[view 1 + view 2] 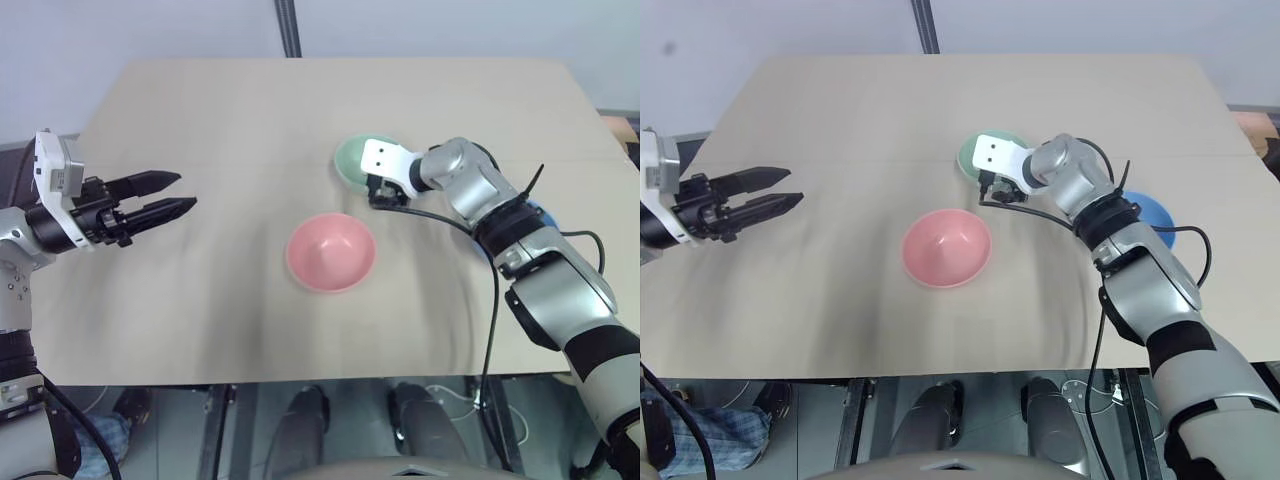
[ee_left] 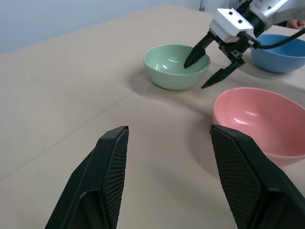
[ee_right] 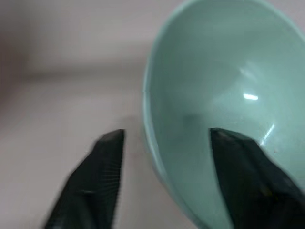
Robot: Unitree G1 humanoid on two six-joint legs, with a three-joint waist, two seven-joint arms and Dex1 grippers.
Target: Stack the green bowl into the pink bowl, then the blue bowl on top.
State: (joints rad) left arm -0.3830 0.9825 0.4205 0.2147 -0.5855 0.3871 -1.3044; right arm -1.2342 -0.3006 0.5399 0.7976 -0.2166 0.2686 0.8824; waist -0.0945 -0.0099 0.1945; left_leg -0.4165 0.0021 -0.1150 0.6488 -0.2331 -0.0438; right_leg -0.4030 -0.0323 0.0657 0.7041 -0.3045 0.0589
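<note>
The green bowl (image 2: pixel 171 67) stands upright at the far middle of the table. My right gripper (image 2: pixel 195 75) is open and straddles its near rim, one finger (image 2: pixel 193 57) inside the bowl and the other (image 2: pixel 217 78) outside, with a gap on each side of the rim (image 3: pixel 150 119). The pink bowl (image 1: pixel 330 252) sits empty in the centre, closer to me. The blue bowl (image 1: pixel 1148 212) rests to the right, partly hidden behind my right arm. My left gripper (image 1: pixel 186 190) hovers open and empty over the table's left side, pointing towards the bowls.
The beige table (image 1: pixel 200 100) has open surface at the left and back. A black cable (image 1: pixel 490 300) hangs from my right arm over the table's right front. The front edge runs well below the pink bowl.
</note>
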